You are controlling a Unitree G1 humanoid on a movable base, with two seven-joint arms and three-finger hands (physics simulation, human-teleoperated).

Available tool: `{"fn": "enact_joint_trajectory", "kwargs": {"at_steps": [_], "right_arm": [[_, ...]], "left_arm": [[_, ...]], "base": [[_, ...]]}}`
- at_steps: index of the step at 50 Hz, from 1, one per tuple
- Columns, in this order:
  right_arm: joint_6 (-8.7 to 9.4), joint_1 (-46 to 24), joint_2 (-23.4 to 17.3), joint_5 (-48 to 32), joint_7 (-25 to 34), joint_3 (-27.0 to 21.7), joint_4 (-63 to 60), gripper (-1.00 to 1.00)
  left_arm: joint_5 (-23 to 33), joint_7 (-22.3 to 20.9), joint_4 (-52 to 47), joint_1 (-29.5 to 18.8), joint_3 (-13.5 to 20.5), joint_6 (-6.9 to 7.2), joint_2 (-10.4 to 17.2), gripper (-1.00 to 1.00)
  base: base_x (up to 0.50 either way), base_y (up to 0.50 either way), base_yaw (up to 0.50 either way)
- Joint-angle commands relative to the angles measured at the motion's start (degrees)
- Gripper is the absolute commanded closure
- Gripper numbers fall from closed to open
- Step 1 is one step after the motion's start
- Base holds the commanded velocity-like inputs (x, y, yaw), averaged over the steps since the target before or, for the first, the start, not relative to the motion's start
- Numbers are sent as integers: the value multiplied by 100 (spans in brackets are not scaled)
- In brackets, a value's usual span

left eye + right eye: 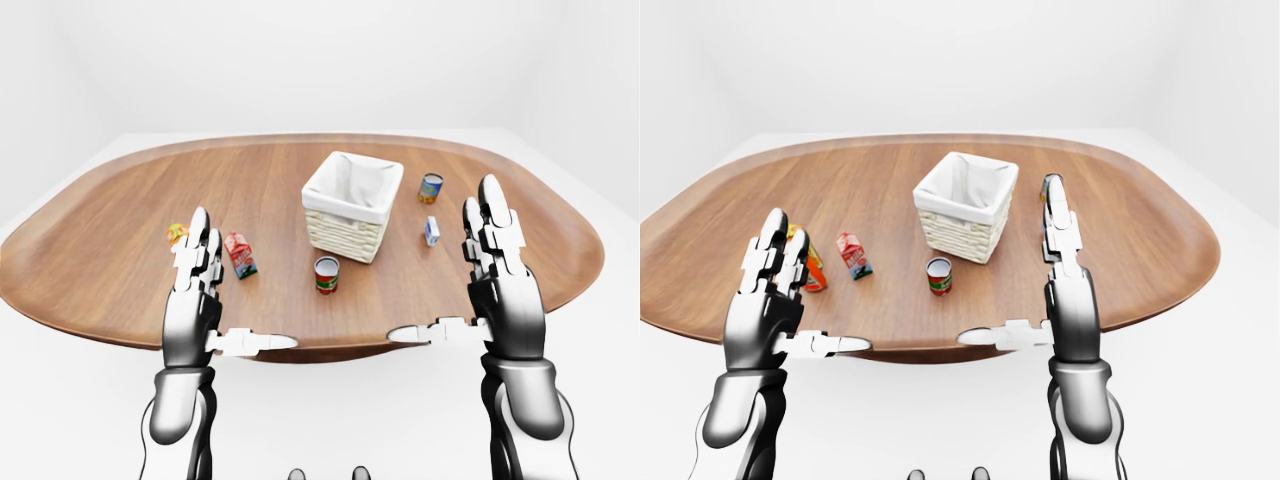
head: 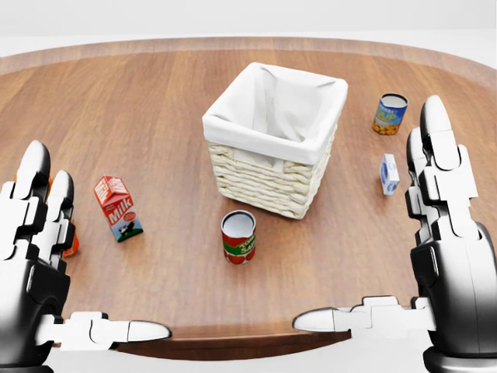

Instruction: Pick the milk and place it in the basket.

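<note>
Table (image 2: pixel 155 93): milk (image 2: pixel 118 207) beside left hand (image 2: pixel 35 256).

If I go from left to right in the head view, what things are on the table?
Milk carton → red can → basket → small white-and-blue carton. The blue-and-yellow can sits above that carton at about the same spot across. The orange thing at far left is mostly hidden by the left hand.

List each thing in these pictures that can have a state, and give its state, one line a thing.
milk carton: upright on the table, not held.
basket: upright, open, nothing seen inside.
red can: upright.
blue can: upright.
small blue carton: upright.
orange carton: partly hidden by the left hand.
left hand: open, holding nothing.
right hand: open, holding nothing.
</note>
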Motion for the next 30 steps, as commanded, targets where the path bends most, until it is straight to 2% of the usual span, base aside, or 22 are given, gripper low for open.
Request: {"fn": "enact_joint_trajectory", "kwargs": {"at_steps": [1,30], "right_arm": [[0,19,3,-3,7,9,-15,-100],[0,52,3,18,33,40,-57,-100]], "left_arm": [[19,13,0,17,-17,0,-3,-100],[49,0,65,44,-53,0,1,-100]], "base": [[18,0,0],[19,0,0]]}}
